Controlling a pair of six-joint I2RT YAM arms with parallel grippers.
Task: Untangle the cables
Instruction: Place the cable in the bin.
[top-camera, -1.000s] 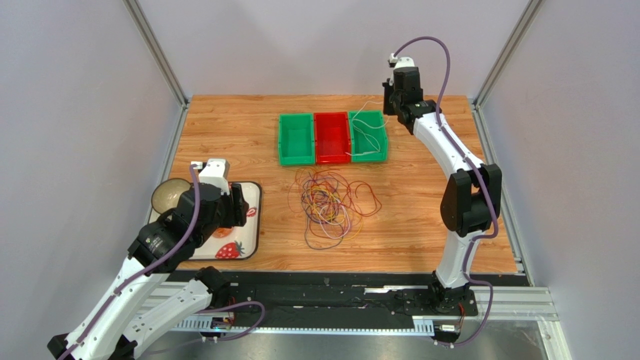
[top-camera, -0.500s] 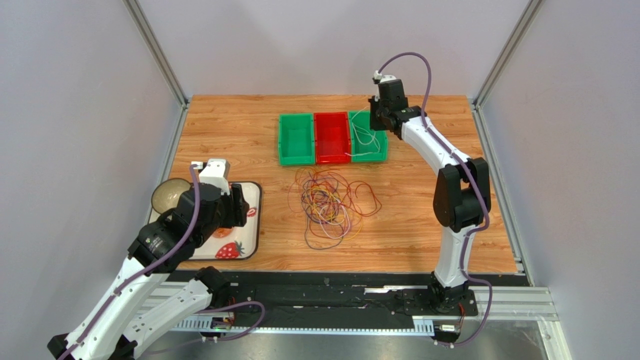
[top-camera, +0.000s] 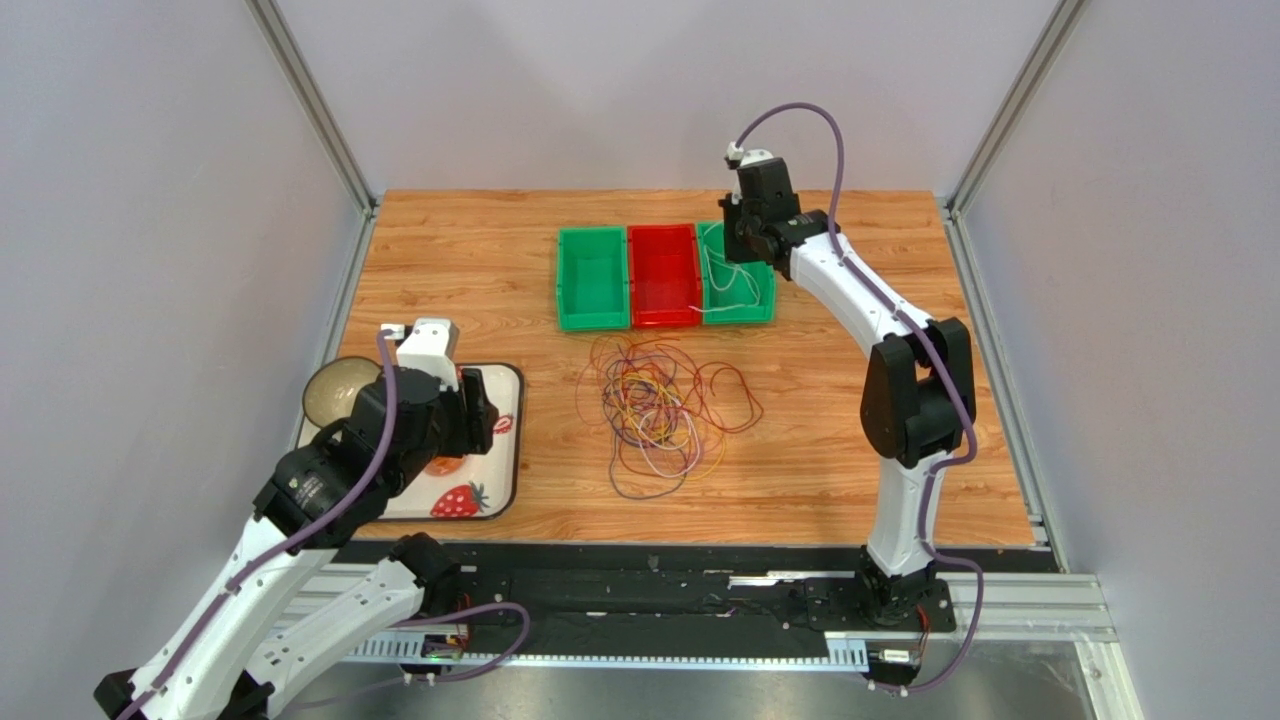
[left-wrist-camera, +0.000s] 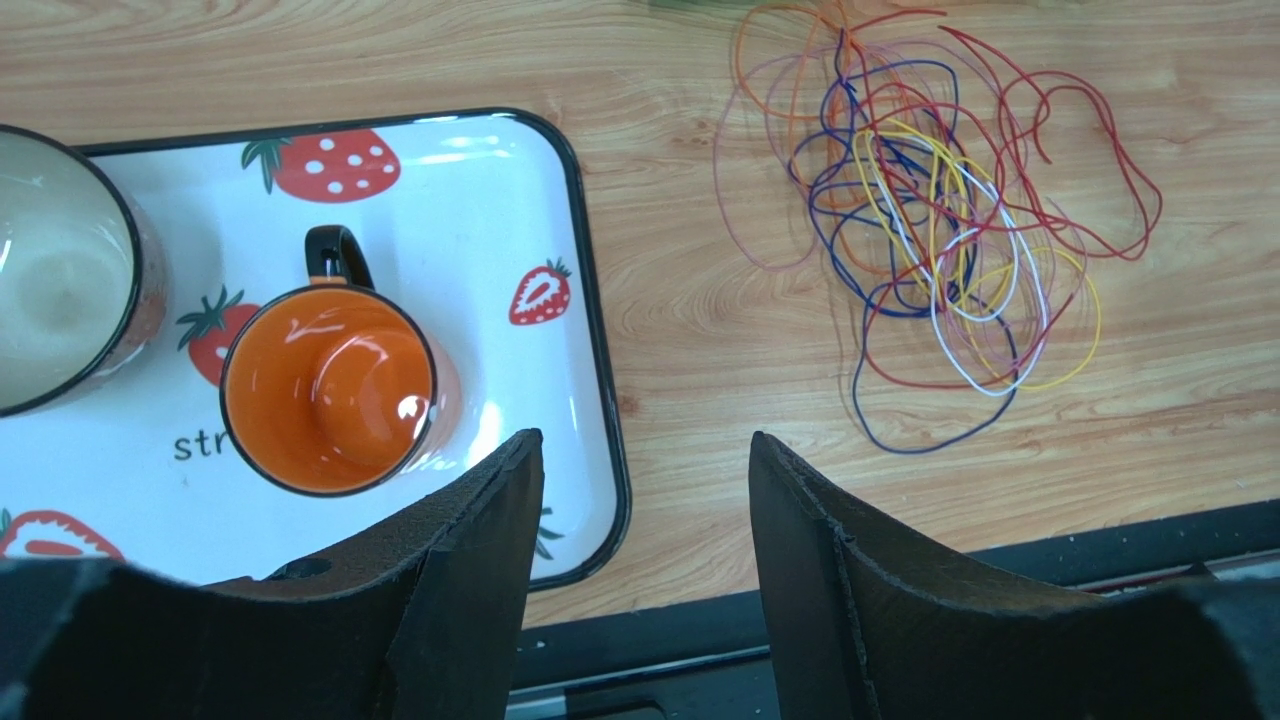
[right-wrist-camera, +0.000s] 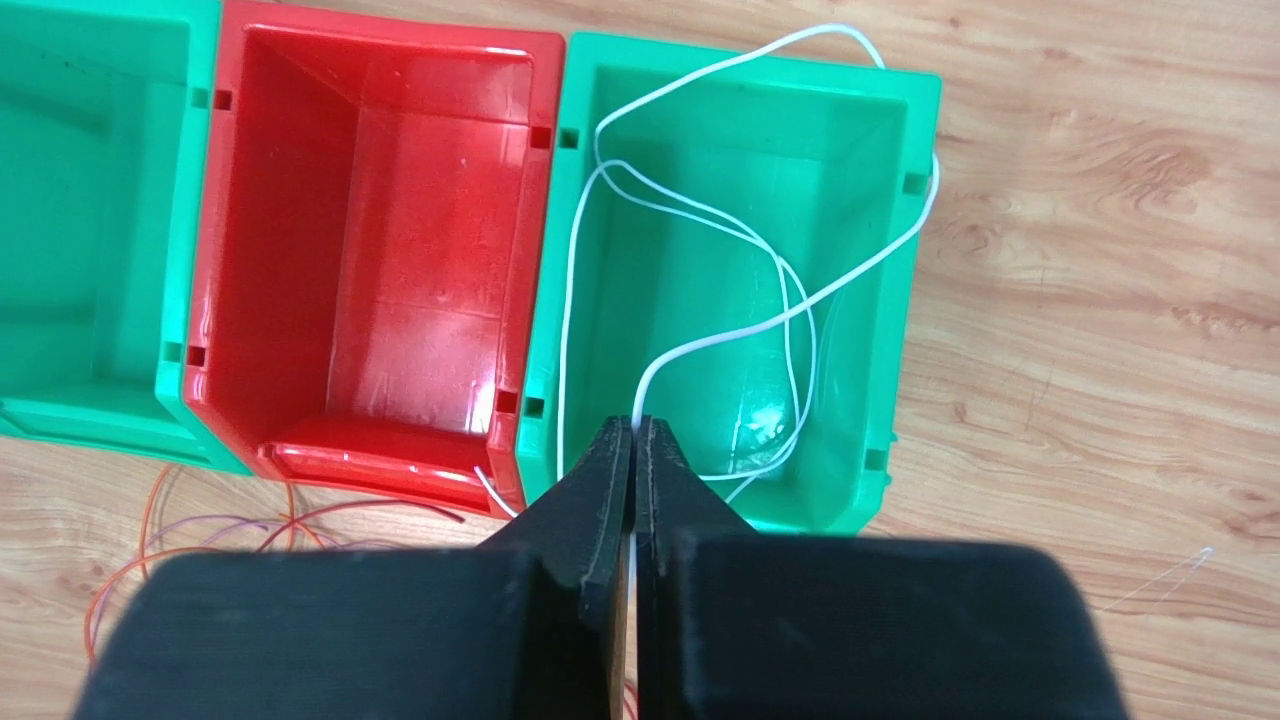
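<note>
Drop-off step for one freed strand, by the look of it. Clenched in the right end effector (right-wrist-camera: 634, 450): a white cable (right-wrist-camera: 694, 215), looped inside the right-hand green bin (right-wrist-camera: 819, 510), upper centre of the top view. Tangled mid-bench: the remaining cables (top-camera: 657, 408). Spread and empty over the strawberry tray (left-wrist-camera: 451, 165): the left end effector (left-wrist-camera: 646, 458). Next, probably: release, then back for another strand.

Bright, even light fills every view, shadows soft. Glare spots gleam inside the red bin (right-wrist-camera: 376, 225) and the orange mug (left-wrist-camera: 331, 393).
</note>
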